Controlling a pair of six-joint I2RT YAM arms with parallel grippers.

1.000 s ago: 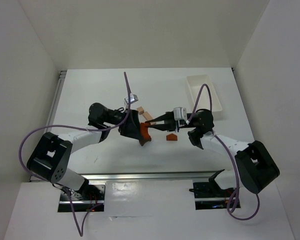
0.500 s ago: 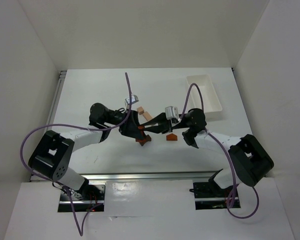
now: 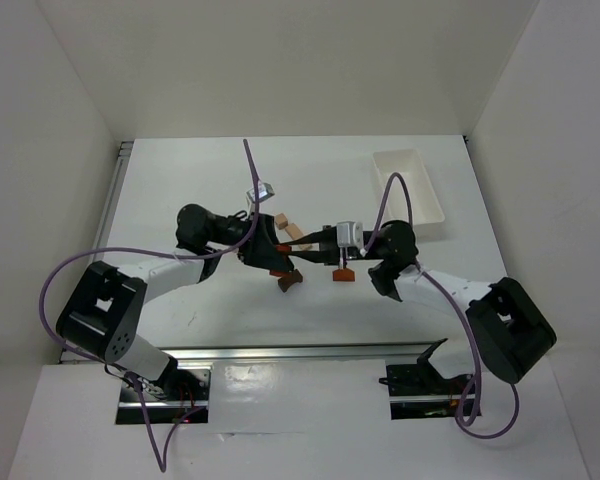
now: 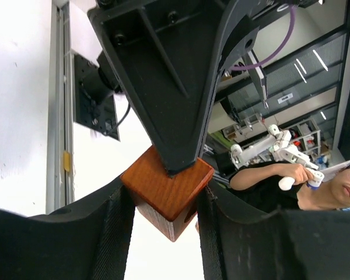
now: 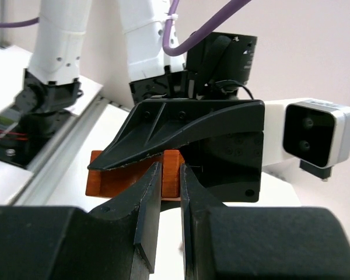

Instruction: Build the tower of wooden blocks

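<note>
An orange-red wooden bar (image 3: 285, 273) hangs well above the table between both arms. My left gripper (image 3: 278, 266) is shut on it; in the left wrist view its pads press two opposite corners of the bar (image 4: 166, 189). My right gripper (image 3: 302, 254) comes in from the right, shut on the bar's other end (image 5: 171, 170). An orange-red house-shaped piece (image 3: 343, 273) lies on the table under the right gripper's wrist. Two pale tan blocks (image 3: 280, 219) (image 3: 295, 232) lie just behind the grippers.
A white rectangular tray (image 3: 410, 185) stands at the back right. White walls close in the table on three sides. A metal rail (image 3: 108, 215) runs along the left edge. Purple cables loop over both arms.
My left gripper's jaws have closed onto the bar that the right gripper holds. Both grippers have drawn closer together, and the right arm has shifted a little.
</note>
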